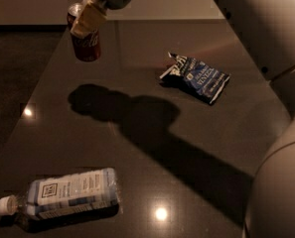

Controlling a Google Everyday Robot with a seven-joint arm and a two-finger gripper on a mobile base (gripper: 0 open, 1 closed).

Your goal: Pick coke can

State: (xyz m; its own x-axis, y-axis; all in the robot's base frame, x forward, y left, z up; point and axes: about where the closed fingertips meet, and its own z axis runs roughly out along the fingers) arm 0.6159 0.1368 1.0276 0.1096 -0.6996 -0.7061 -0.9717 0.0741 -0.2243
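The dark tabletop (52, 133) filled the view, and the big pale arm (266, 29) swept in across its far end. A clear water bottle (70, 192) lay on its side, well apart from the jaws at the near edge. A blue chip bag (199, 77) sat flat, also well apart from the jaws, on the arm's side. And there was the coke can (86, 46), right in the jaws and hanging just beneath the gripper (86, 24) at the far corner. The jaws were clamped on its upper part. Its shadow fell well apart from it, so it looked clear of the tabletop. The pick seemed essentially made; only holding it secure remained.
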